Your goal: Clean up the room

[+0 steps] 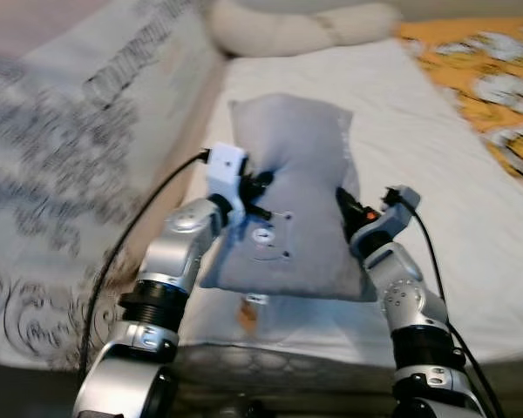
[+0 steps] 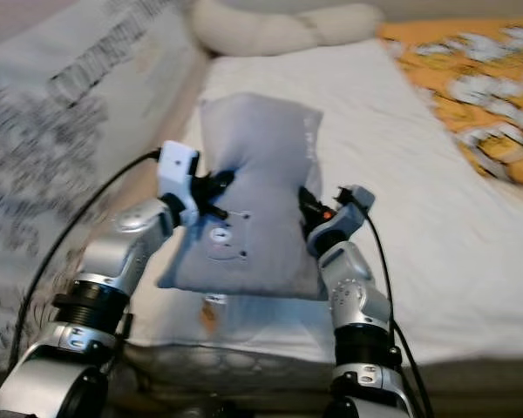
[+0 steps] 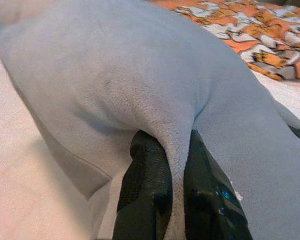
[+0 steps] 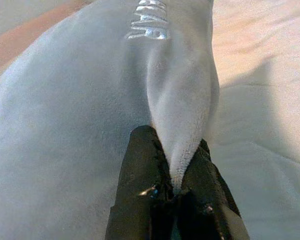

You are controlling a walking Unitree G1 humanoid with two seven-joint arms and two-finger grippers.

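Observation:
A grey pillow (image 1: 295,165) lies lengthwise over the near part of a white bed (image 1: 436,174). It is held from both sides. My left gripper (image 1: 260,193) is shut on the pillow's left edge, and a fold of grey fabric (image 3: 177,150) is pinched between its black fingers (image 3: 142,195). On the pillow's right edge my right gripper (image 1: 347,209) is shut the same way, with a ridge of fabric (image 4: 182,125) squeezed between its fingers (image 4: 140,185). The pillow's near end hangs at the mattress edge.
A patterned cream bedspread (image 1: 78,148) covers the bed's left side. A long white bolster (image 1: 296,28) lies across the head of the bed. An orange and white patterned blanket (image 1: 492,78) lies at the far right. A small white tag (image 1: 247,313) hangs below the pillow.

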